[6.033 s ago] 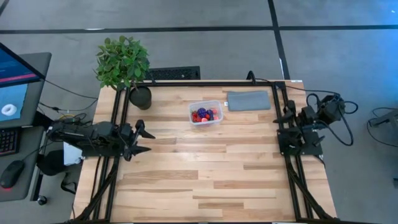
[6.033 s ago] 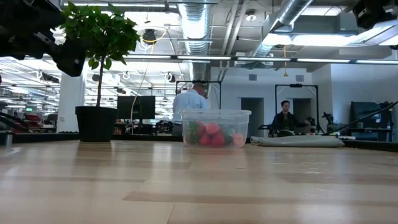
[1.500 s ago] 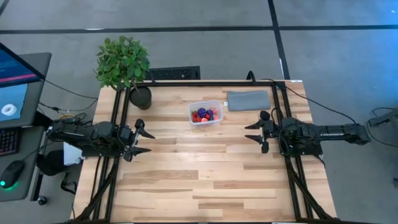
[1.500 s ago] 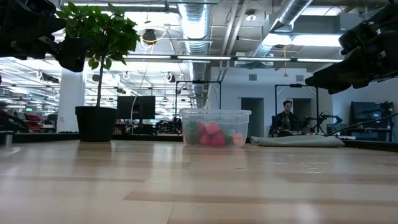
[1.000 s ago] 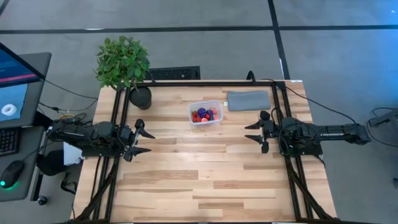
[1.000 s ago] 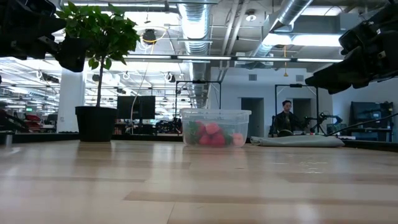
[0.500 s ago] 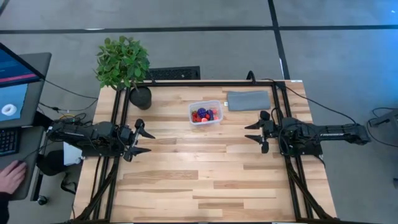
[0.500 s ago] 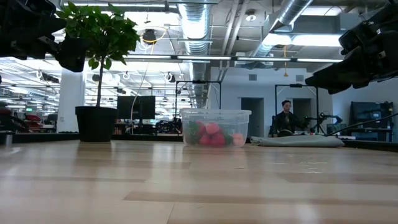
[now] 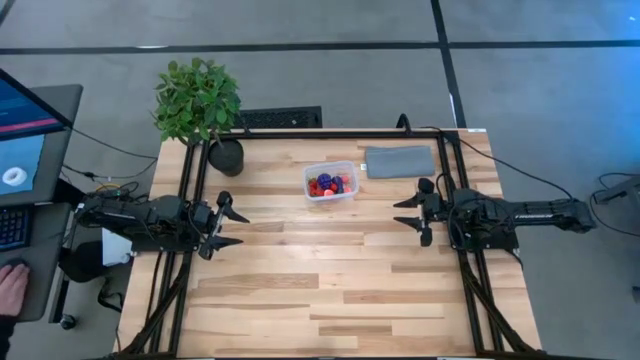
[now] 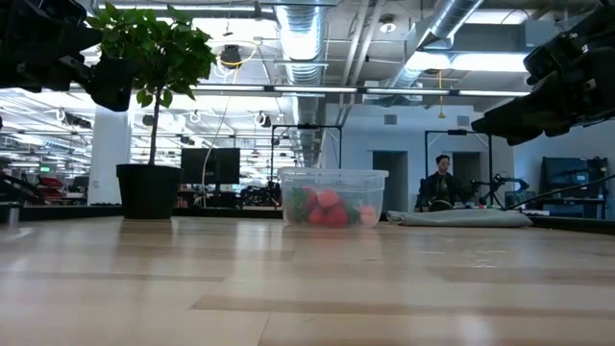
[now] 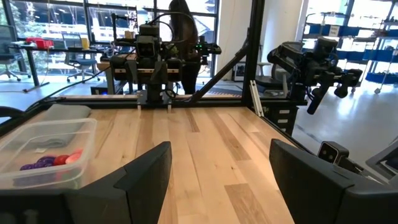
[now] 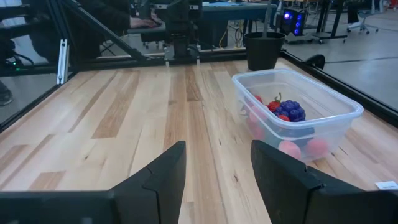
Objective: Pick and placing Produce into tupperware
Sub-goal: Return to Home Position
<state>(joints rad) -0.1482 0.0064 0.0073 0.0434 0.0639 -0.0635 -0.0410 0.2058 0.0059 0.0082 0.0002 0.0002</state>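
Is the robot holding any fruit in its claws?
No. The left claw and right claw are both open and empty. The fruit lies in the box.

- High view: bright, even overhead light falls on the tabletop [image 9: 330, 270]; shadows are faint and short.
- Low view: ceiling lights [image 10: 288, 88] glare, leaving the potted plant [image 10: 154, 58] backlit and dark.
- Left wrist view: bright windows [image 11: 56, 22] wash out.
- Right wrist view: the tupperware [image 12: 336, 119] rim glints.
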